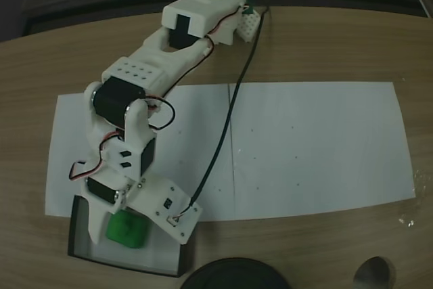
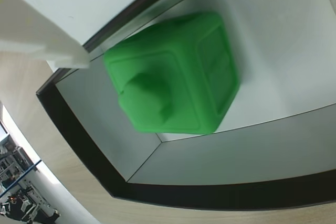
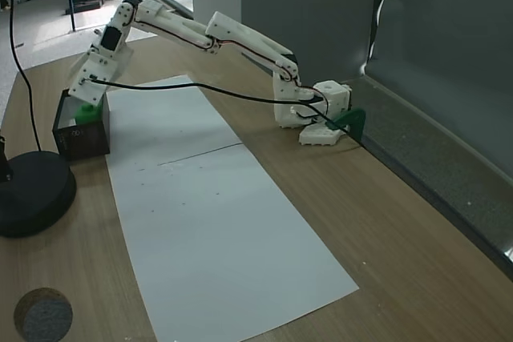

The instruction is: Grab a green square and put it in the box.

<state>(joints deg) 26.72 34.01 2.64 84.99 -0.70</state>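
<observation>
1. The green square (image 2: pixel 173 80) is seen in the wrist view lying inside the box (image 2: pixel 79 145), tilted, its raised knob turned toward the camera and lower left; its outline is slightly blurred, so whether it rests flat on the pale floor cannot be told.
2. In a fixed view the green square (image 1: pixel 127 229) is found over the box's pale floor, just under the hand (image 1: pixel 135 225); in another fixed view it (image 3: pixel 86 113) shows as a green patch at the top of the box (image 3: pixel 80 138), directly beneath the hand (image 3: pixel 86 98).
3. The box (image 1: pixel 78 225) is placed at the lower left corner of the white paper sheet (image 1: pixel 311 147) in a fixed view, its thin black walls framing a grey-white floor.
4. The hand is held over the box with its white fingers pointing down; one white finger (image 2: pixel 42 30) is seen at the upper left of the wrist view, apart from the block; the jaws are parted wide, and the block is not gripped.
5. The arm (image 1: pixel 152 76) is stretched from its base (image 3: pixel 321 110) across the wooden counter (image 1: pixel 338 38) to the box; a black cable (image 1: pixel 226 133) is run along it over the paper.
6. A round black object (image 3: pixel 32 190) is set on the counter just beside the box.
</observation>
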